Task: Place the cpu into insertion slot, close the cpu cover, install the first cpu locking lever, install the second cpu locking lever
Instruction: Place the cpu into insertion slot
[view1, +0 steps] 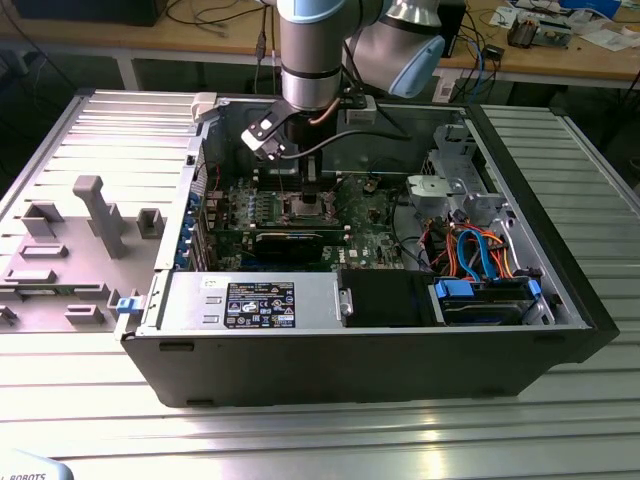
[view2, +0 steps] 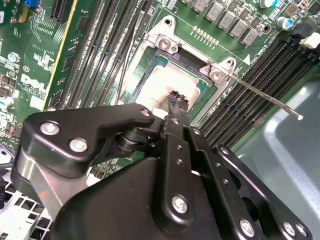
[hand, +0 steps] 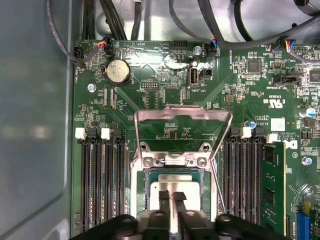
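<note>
The cpu (hand: 172, 186) (view2: 162, 82) lies flat in the insertion slot (hand: 148, 176) (view2: 196, 66) on the green motherboard. Its silver top shows between the socket's rims. The cpu cover (hand: 182, 115) stands swung open behind the socket, a silvery frame with the board visible through its window. My gripper (hand: 171, 196) (view2: 176, 96) (view1: 310, 198) hangs right over the cpu. Its two black fingers are drawn close together with nothing between them. A thin locking lever (view2: 265, 97) sticks out unlatched on one side of the socket, and a second thin rod (view2: 127, 60) runs along the other side.
Black memory slots (hand: 102, 180) flank the socket, with one module (hand: 272, 185) fitted. In the exterior view the memory module, the power supply (view1: 260, 300) and a drive bay with cables (view1: 480, 290) lie in front. A grey fixture tray (view1: 70, 240) stands outside the case.
</note>
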